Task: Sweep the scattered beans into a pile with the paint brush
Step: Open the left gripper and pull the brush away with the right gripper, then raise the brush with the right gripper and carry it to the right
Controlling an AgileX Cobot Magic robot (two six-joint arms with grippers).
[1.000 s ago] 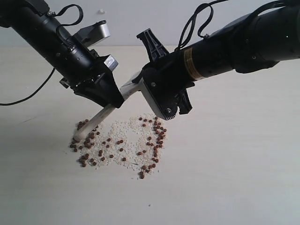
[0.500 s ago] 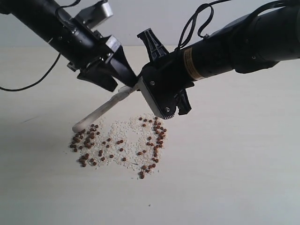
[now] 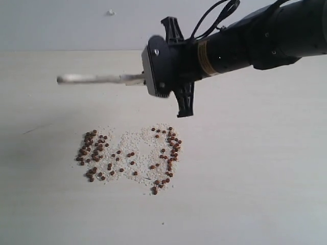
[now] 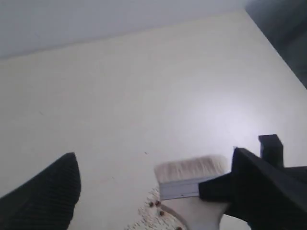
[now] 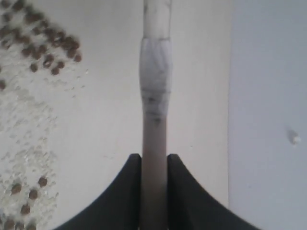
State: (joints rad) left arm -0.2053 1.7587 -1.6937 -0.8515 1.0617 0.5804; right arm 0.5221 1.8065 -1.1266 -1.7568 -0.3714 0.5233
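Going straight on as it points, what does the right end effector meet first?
The bare table top: beyond the paint brush it grips, the way looks free beside the beans, though depth is unclear.

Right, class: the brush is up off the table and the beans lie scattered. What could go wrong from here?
1. Only the fingers of the right gripper pinch the paint brush, its handle jutting far out; pressing down might twist it in the grip.
2. The beans are round and lie in two loose groups; a fast stroke could roll them further apart.
3. Whitish grains lie mixed in and would probably be swept along.
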